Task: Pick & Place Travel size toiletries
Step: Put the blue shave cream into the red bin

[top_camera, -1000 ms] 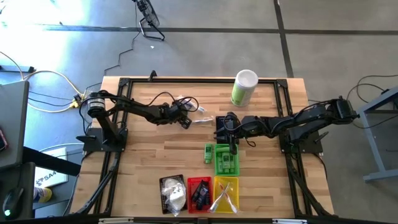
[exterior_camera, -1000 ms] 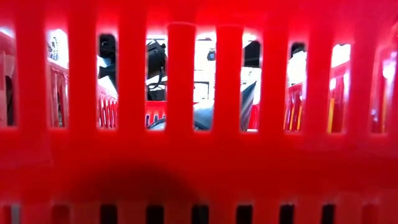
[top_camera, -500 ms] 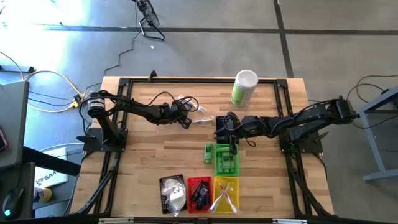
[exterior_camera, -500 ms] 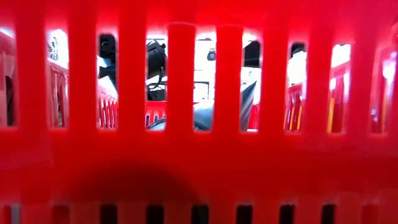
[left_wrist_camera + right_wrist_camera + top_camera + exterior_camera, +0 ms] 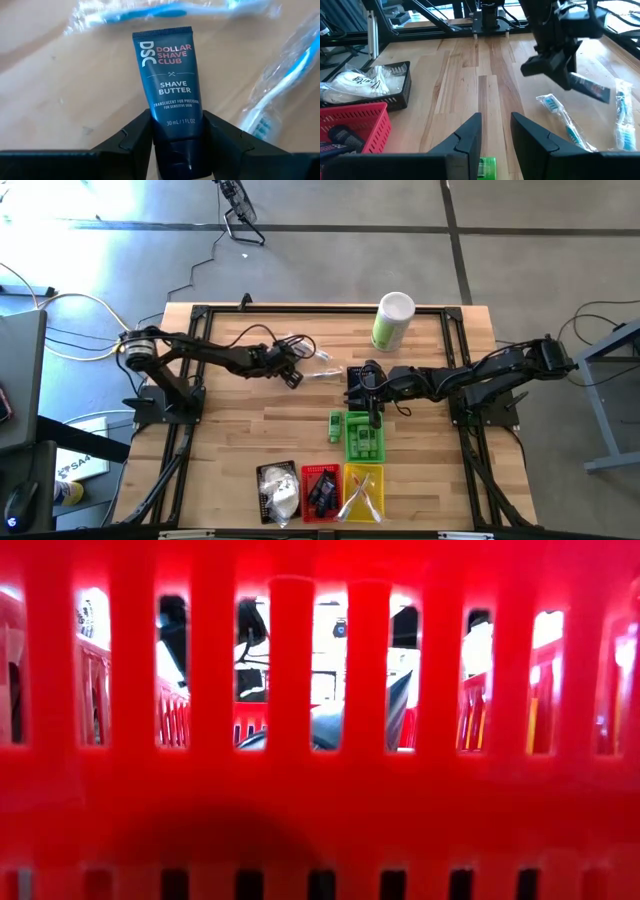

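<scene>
**Shave butter tube clamped, red basket far off**

High view: the left gripper (image 5: 291, 373) hangs over the table's centre-left; the red basket (image 5: 320, 490) lies toward five o'clock.

Left wrist view: its fingers (image 5: 131, 138) clamp the dark blue tube (image 5: 168, 80), long axis pointing away.

Right wrist view: the right gripper (image 5: 495, 131) stands slightly apart, empty, above the green bottle (image 5: 487, 166).

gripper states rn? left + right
Left gripper: shut on the dark blue Shave Butter tube, lifted above the table.
Right gripper: open, holding nothing, hanging over the green basket.
</scene>
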### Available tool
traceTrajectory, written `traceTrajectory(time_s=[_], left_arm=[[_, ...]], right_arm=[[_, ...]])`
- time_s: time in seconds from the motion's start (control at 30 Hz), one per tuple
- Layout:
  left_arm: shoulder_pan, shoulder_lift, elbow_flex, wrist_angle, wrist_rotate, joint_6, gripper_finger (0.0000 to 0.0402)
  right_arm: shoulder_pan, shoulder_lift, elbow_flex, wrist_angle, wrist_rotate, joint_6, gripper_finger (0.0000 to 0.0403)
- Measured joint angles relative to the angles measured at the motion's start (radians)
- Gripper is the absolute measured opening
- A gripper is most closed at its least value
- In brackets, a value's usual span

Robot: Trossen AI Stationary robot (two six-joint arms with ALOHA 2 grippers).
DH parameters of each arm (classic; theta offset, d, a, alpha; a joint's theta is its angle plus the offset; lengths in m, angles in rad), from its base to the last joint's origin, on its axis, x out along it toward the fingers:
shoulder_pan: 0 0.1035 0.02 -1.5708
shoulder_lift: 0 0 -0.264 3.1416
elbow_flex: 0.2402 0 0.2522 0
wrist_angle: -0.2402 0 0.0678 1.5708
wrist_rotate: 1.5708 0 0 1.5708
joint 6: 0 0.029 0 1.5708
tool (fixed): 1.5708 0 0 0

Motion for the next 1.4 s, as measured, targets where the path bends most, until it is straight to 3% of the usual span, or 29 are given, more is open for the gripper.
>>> traceTrajectory(time_s=[0.4, 0.63, 0.93, 1.03, 1.23, 1.4], left_arm=[[0.0, -0.213, 0.003, 0.003, 0.02, 0.212, 0.0151], [-0.002, -0.348, 0.004, 0.018, 0.09, 0.359, 0.0151], [-0.124, -0.378, 0.004, 0.067, 0.084, 0.461, 0.0151], [-0.199, -0.378, 0.004, 0.111, 0.033, 0.547, 0.0151], [-0.327, -0.378, 0.004, 0.127, -0.164, 0.695, 0.0151], [-0.379, -0.378, 0.004, 0.122, -0.219, 0.723, 0.0151]], right_arm=[[0.0, 0.0, 0.0, 0.003, 0.0, 0.0, 0.0096], [0.0, 0.0, 0.0, 0.119, 0.0, 0.0, 0.0096], [0.0, 0.0, 0.0, 0.283, 0.061, 0.083, 0.0096], [0.0, 0.0, 0.0, 0.287, 0.134, 0.17, 0.0096], [0.0, 0.0, 0.0, 0.289, 0.274, 0.365, 0.0096], [0.0, 0.0, 0.0, 0.295, 0.317, 0.427, 0.0101]])
